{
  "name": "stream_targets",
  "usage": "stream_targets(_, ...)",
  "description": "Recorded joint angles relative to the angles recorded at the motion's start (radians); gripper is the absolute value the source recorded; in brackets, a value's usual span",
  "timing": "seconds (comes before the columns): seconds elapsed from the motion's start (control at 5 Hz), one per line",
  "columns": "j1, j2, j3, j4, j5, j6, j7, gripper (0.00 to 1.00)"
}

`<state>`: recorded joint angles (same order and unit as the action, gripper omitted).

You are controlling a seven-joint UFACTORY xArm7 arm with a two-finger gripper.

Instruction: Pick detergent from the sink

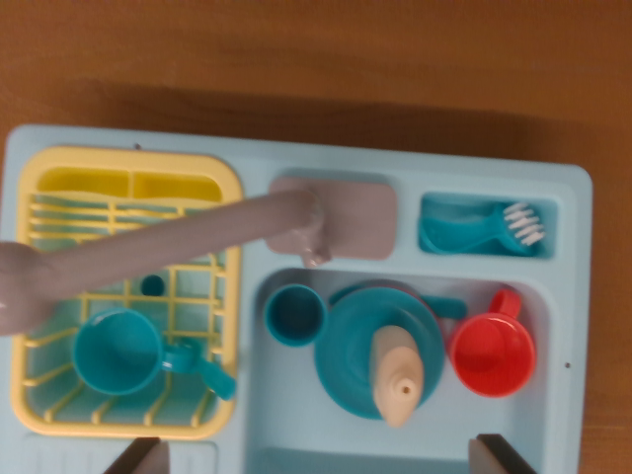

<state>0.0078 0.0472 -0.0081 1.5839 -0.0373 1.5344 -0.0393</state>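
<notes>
The detergent bottle [397, 373] stands in the sink [296, 395] on a teal plate [351, 346], nozzle toward my tool [318, 456]. A teal cup [294, 315] sits just left of the plate, a red cup [492, 354] just right. My tool's fingertips [138, 456] stand wide apart, holding nothing, at the sink's near edge. The grey faucet [148, 247] swings over the yellow rack [126, 296]. The sink unit sits on a wooden counter [316, 49].

A sink [286, 415] is seen at 5 o'clock, a drying rack [229, 296] at 9. In the sink, a detergent bottle [397, 373] stands on a plate [351, 360], with a cup [294, 315] at the plate's 9 o'clock and a mug [492, 354] at its 3. A brush [489, 232] is kept in a compartment at 2.
</notes>
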Motion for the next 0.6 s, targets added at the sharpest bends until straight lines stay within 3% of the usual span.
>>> stream_targets(0.6,-0.0021,0.003,-0.002,-0.017,0.0012,-0.019,-0.005,0.0)
